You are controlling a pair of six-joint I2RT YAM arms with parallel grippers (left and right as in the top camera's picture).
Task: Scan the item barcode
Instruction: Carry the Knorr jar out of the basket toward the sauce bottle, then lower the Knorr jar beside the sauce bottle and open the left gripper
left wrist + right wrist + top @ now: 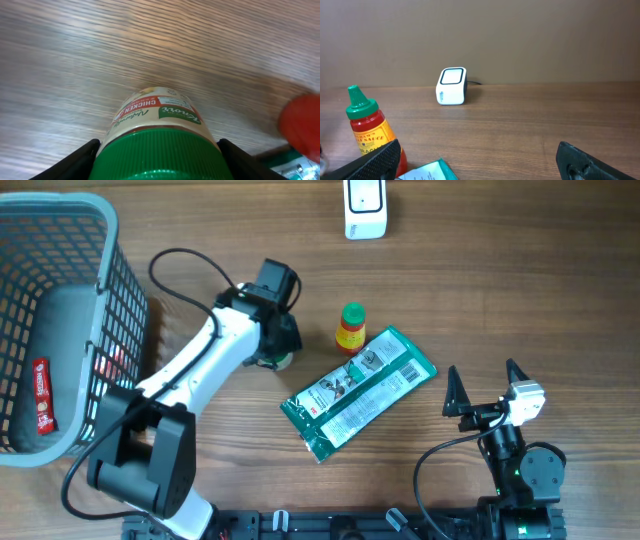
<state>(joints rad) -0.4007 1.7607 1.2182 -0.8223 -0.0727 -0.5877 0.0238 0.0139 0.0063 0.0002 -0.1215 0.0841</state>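
The left claw (157, 157) pinches the green-lidded plastic Knorr chicken jar (150, 112); best lift straight, then turn its barcode toward the white box scanner (365, 210) at 1 o'clock. The right claw (485, 392) gapes idle.

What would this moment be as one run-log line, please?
left gripper: jaws closed on Knorr jar | right gripper: open, empty

Wood-grain table (520, 300), plain tan wall (520, 35)

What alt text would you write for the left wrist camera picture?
A green-lidded Knorr chicken jar fills the foreground, gripped by the black fingers of the left gripper, wooden table behind. A blurred red object sits at right.
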